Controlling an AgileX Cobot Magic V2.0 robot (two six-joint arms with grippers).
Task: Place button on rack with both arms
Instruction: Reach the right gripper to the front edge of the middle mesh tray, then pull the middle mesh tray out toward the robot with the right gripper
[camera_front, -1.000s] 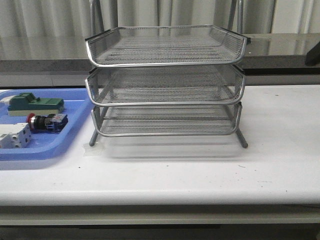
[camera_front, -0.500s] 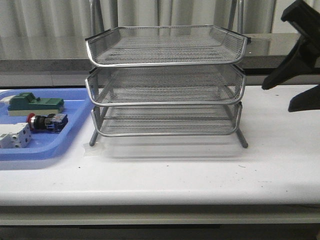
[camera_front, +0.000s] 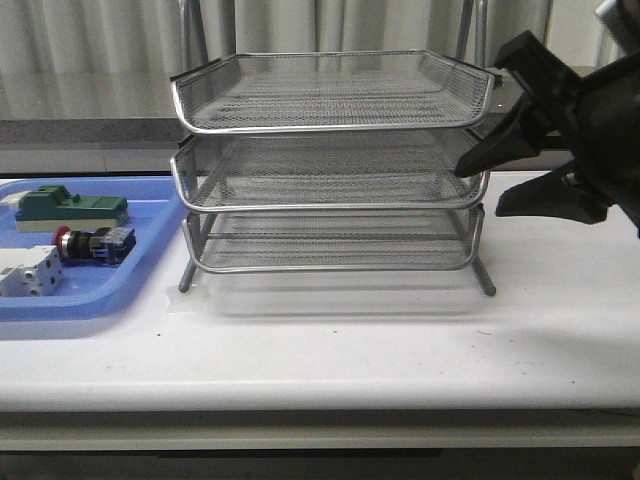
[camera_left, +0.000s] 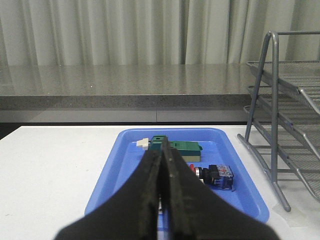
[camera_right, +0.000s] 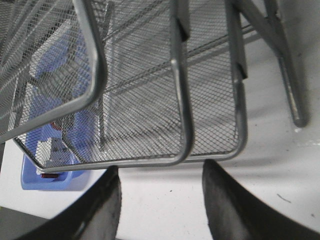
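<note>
The button (camera_front: 92, 243), red cap with black and blue body, lies on its side in the blue tray (camera_front: 100, 295) at the left; it also shows in the left wrist view (camera_left: 215, 175). The three-tier wire rack (camera_front: 330, 160) stands mid-table. My right gripper (camera_front: 480, 185) is open and empty at the rack's right front corner, beside the middle tier; in the right wrist view the gripper (camera_right: 160, 172) sits just off the rack's rim (camera_right: 180, 100). My left gripper (camera_left: 162, 155) is shut and empty, back from the tray, out of the front view.
The blue tray also holds a green block (camera_front: 70, 208) and a white-grey terminal block (camera_front: 28, 272). A grey counter ledge (camera_front: 90, 130) and curtains run behind the table. The white table (camera_front: 330, 350) extends in front of the rack.
My right arm has come in from the right edge and moved left to the rack's right front corner. The button and tray have not moved.
</note>
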